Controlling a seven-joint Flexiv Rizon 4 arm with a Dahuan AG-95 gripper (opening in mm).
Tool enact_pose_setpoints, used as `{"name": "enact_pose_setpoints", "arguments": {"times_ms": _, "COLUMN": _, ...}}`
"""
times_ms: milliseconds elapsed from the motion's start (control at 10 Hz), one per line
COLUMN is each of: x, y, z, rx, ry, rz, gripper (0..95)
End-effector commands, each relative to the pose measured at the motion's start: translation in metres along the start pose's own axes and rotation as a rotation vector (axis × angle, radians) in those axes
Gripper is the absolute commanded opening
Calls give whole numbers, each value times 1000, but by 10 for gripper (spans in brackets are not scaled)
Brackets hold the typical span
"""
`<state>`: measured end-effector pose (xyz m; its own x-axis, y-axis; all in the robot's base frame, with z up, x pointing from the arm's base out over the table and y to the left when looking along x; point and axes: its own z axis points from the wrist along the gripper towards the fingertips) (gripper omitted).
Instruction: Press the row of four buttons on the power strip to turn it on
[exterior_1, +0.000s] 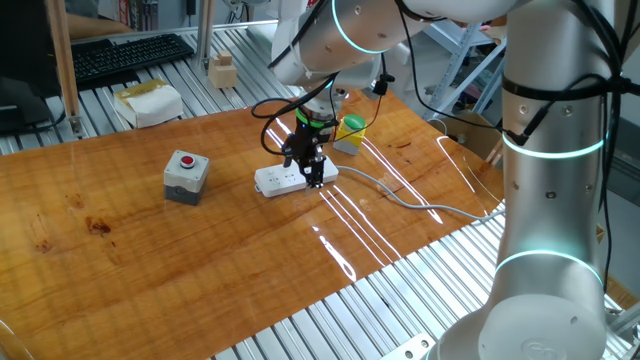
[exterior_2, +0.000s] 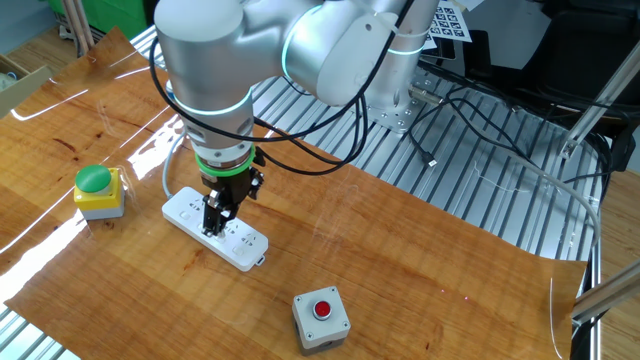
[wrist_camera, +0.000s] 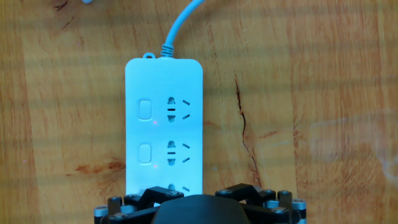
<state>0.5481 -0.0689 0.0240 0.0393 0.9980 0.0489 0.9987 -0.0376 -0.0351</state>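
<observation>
On the wooden table (exterior_1: 150, 260), near its middle, lies the strip (exterior_2: 215, 230), between a yellow box (exterior_2: 98, 192) with a green button and a grey box (exterior_2: 320, 320) with a red one, well apart from both. Over the strip the arm (exterior_2: 230, 60) holds the gripper (exterior_2: 217, 222) pointing straight down, low above its top face; whether it touches is unclear. No frame shows the fingertips clearly, though the jaws probably stand spread wide, with nothing seen held. To press well, I judge one fingertip should sit squarely over a single button (wrist_camera: 146, 109) and push straight down, then step along the row. White and flat, the strip trails a grey cable (wrist_camera: 180, 28); beside each socket sits a small rounded switch
</observation>
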Motion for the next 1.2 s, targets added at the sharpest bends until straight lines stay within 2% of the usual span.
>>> {"name": "enact_pose_setpoints", "arguments": {"times_ms": 100, "x": -3, "y": 0, "z": 8, "rx": -8, "ry": 14, "rz": -10, "gripper": 950}}
{"name": "enact_pose_setpoints", "arguments": {"times_ms": 200, "x": -4, "y": -1, "z": 12, "rx": -10, "ry": 13, "rz": -12, "gripper": 950}}
{"name": "enact_pose_setpoints", "arguments": {"times_ms": 300, "x": -5, "y": -4, "z": 16, "rx": -25, "ry": 26, "rz": -4, "gripper": 950}}
{"name": "enact_pose_setpoints", "arguments": {"times_ms": 500, "x": -4, "y": -4, "z": 16, "rx": -28, "ry": 35, "rz": 5, "gripper": 950}}
{"name": "enact_pose_setpoints", "arguments": {"times_ms": 600, "x": -4, "y": -4, "z": 16, "rx": -27, "ry": 30, "rz": 4, "gripper": 950}}
{"name": "enact_pose_setpoints", "arguments": {"times_ms": 800, "x": -4, "y": -4, "z": 12, "rx": -19, "ry": 27, "rz": 2, "gripper": 950}}
{"name": "enact_pose_setpoints", "arguments": {"times_ms": 1000, "x": -5, "y": -7, "z": 0, "rx": -3, "ry": 37, "rz": -1, "gripper": 950}}
{"name": "enact_pose_setpoints", "arguments": {"times_ms": 1200, "x": -5, "y": -7, "z": -1, "rx": -5, "ry": 35, "rz": 2, "gripper": 950}}
